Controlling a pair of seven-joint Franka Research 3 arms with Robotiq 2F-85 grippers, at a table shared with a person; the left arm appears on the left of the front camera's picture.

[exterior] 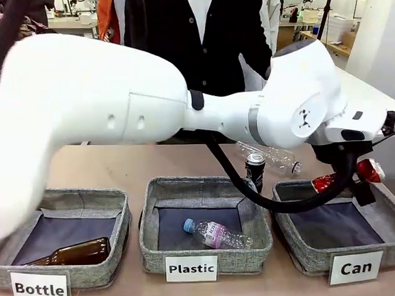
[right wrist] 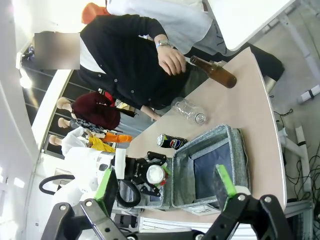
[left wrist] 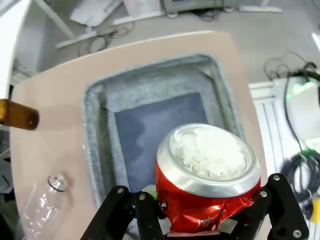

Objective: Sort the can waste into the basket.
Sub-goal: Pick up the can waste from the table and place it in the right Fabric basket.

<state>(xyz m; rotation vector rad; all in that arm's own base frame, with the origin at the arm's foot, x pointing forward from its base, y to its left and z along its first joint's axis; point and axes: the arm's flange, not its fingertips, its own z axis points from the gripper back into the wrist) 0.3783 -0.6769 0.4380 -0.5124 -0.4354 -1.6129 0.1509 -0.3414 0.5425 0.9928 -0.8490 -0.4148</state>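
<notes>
Task so far: 0 of 2 cans in yet, by my read. The red can (left wrist: 207, 165) is in my grip over the Can basket (exterior: 298, 248), not let go. The black can (exterior: 255, 170) stands on the table, untouched. Left to do: drop red, then fetch black and drop it too.
Near row, L: Bottle basket (exterior: 98, 271), grey fabric, dark bottom. One brown glass bottle (exterior: 74, 253) lies in it by the near wall.
Near row, mid: Plastic basket (exterior: 149, 244). One clear plastic bottle (exterior: 217, 234) w/ blue cap lies in it.
Near row, R: Can basket, white "Can" label on front. Dark bottom bare where I can see it; part is hidden by my gripper and cable.
L gripper (left wrist: 205, 222): my L arm reaches across the table from L to R. Jaws clamped on the crushed red can, silver top toward the wrist cam. The can hangs above the Can basket's bottom, apart from it.
R gripper (right wrist: 165, 181): jaws wide, green pads well apart, nothing btwn them. Held high, looking mostly sideways across the table.
Just beyond baskets: the black can, upright, behind the gap btwn Plastic and Can baskets.
Bit farther: an empty clear bottle (exterior: 276, 159) on its side, just R of the black can.
Farther: a second brown bottle (right wrist: 215, 72) on the table; can't tell if upright.
Far side: a person (exterior: 206, 37) in a dark cardigan at the far edge. One hand (right wrist: 172, 60) is just beside that bottle's neck; touching or not, can't tell.
</notes>
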